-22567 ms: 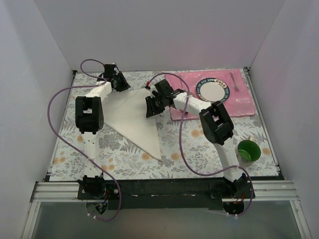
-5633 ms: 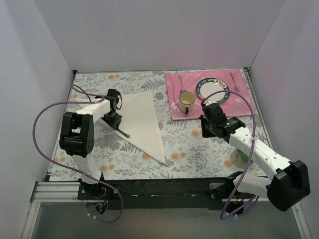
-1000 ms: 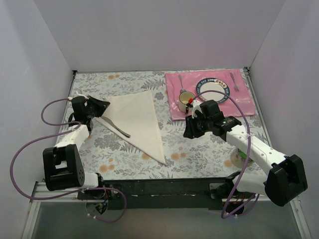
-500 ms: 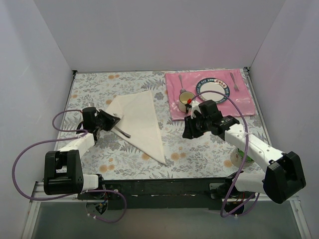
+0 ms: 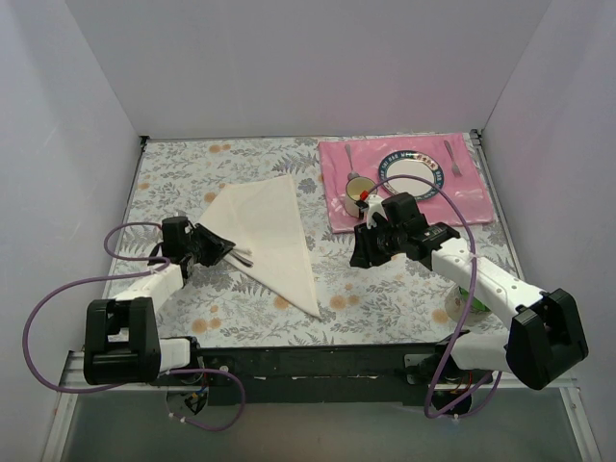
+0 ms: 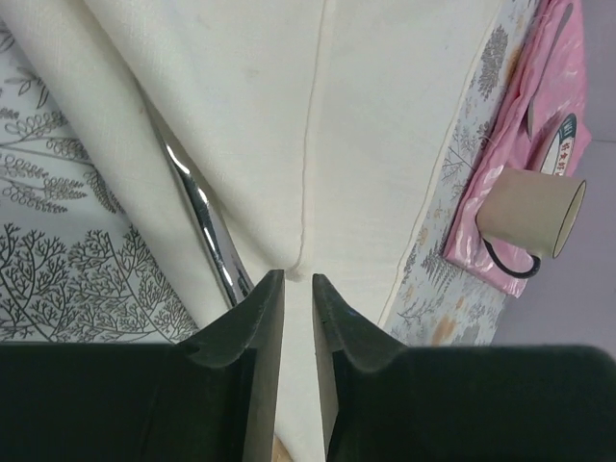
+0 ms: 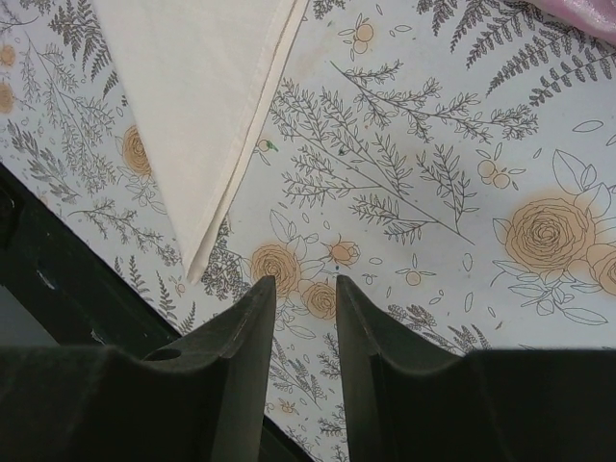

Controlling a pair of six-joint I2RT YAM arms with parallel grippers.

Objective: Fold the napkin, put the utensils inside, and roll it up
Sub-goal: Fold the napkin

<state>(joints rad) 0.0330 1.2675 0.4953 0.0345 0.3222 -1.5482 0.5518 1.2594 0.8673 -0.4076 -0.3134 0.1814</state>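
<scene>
1. Left gripper [image 6: 296,277]: fingers nearly together with a thin slit, at a crease in the napkin [image 6: 385,144]. Cannot tell if cloth is pinched.
2. Knife [image 6: 207,226] just beside them, partly under a cloth fold.
3. Right gripper [image 7: 303,281]: fingers apart, empty, over the floral table [image 7: 433,192].
4. Mug [image 5: 358,189] and plate [image 5: 414,175] on the pink placemat [image 5: 467,202], well apart from the napkin.

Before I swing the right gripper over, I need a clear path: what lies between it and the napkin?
Only bare floral tablecloth separates the right gripper and the napkin; top and right wrist views show it.
</scene>
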